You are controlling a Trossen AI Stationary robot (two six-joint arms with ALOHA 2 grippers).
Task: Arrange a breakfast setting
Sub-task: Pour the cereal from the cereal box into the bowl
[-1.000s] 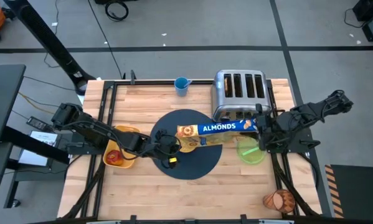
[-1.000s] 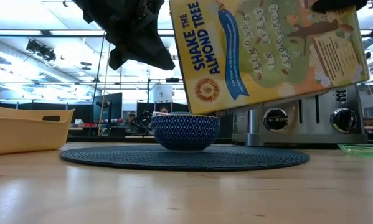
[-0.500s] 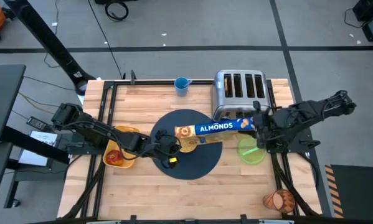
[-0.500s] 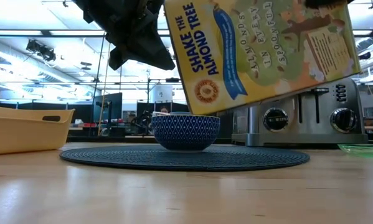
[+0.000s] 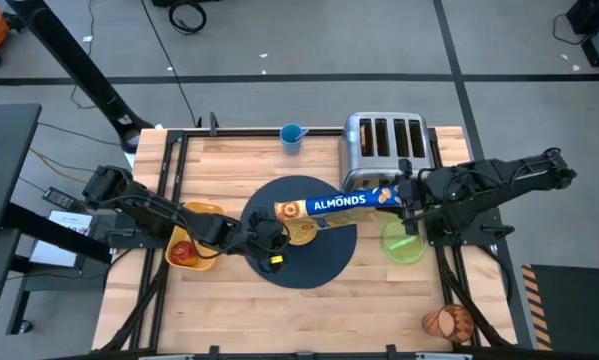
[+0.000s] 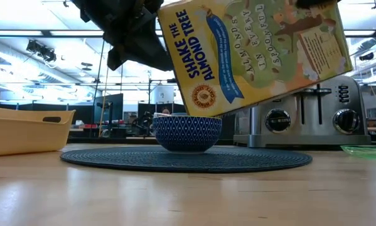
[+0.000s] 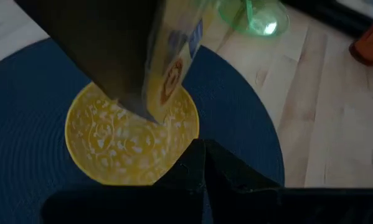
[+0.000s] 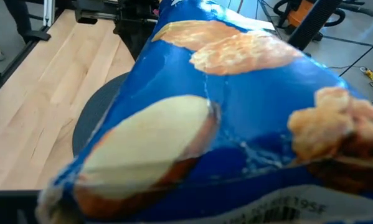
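Round mat (image 5: 304,255) sits mid-table. Left gripper (image 5: 275,238) hovers over it, fingers pressed together, empty. Cereal bowl (image 6: 187,133) sits on the mat. Right gripper (image 5: 407,198) pinches an almond cereal box (image 5: 341,203), tilted over the bowl.

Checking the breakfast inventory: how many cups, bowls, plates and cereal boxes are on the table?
Cups: 2 (small blue cup, orange-brown cup)
Bowls: 1 (cereal bowl)
Plates: 1 (green plate)
Boxes: 1 (cereal box)
Total: 5
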